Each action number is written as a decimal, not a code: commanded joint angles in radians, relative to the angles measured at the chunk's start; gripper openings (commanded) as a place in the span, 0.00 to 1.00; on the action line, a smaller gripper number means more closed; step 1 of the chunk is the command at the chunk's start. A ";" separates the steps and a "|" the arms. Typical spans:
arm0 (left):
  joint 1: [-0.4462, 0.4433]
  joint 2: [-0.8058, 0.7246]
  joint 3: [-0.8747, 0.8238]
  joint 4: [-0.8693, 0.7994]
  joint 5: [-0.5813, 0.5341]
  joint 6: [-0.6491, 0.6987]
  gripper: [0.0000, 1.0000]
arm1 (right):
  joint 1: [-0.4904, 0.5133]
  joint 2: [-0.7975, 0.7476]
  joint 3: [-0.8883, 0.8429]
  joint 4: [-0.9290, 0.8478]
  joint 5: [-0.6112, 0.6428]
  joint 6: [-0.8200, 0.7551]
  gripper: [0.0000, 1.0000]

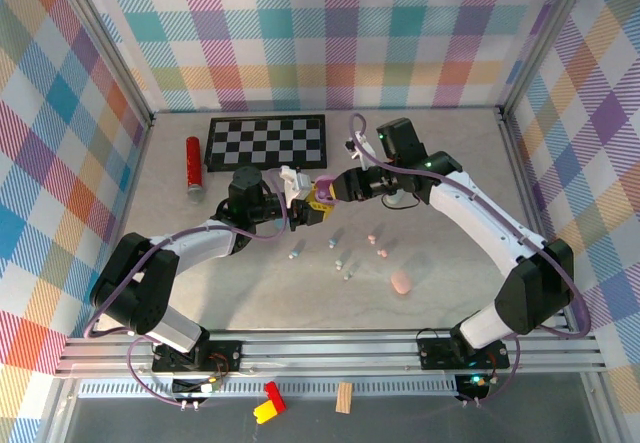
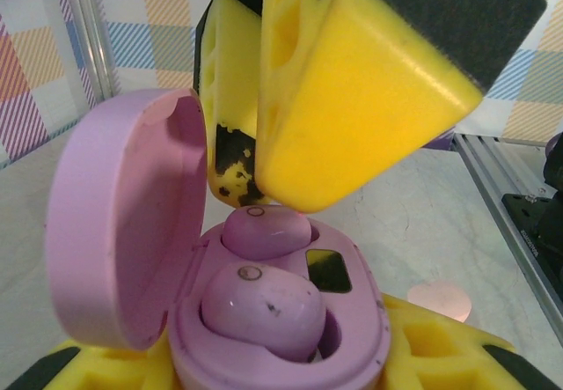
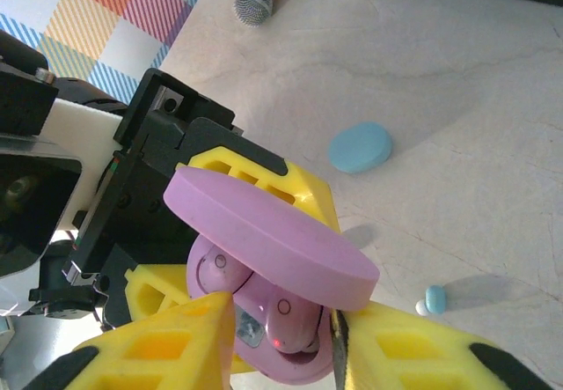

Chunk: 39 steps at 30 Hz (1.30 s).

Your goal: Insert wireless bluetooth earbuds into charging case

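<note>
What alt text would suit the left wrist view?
An open purple charging case, lid raised at left, holds two purple earbuds and is clamped by the left gripper, whose yellow jaws show at the bottom corners. The right gripper hangs just above the rear earbud; a flat pink piece lies on the table behind.

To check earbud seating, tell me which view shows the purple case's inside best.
Left wrist: it looks into the open purple case, both earbuds visible. Right wrist sees mainly its lid; top external, a small purple patch.

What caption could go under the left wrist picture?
Open purple case cradling two purple earbuds, right gripper poised just above.
</note>
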 commanded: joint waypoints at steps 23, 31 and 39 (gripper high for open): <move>-0.007 -0.046 -0.005 0.102 0.020 -0.026 0.33 | -0.015 0.016 0.113 0.013 -0.179 -0.014 0.60; -0.007 -0.040 -0.009 0.159 0.001 -0.058 0.33 | -0.023 -0.089 -0.002 0.114 -0.153 0.069 0.54; -0.006 -0.033 -0.029 0.337 -0.049 -0.163 0.33 | -0.114 -0.150 -0.142 0.337 -0.215 0.376 0.73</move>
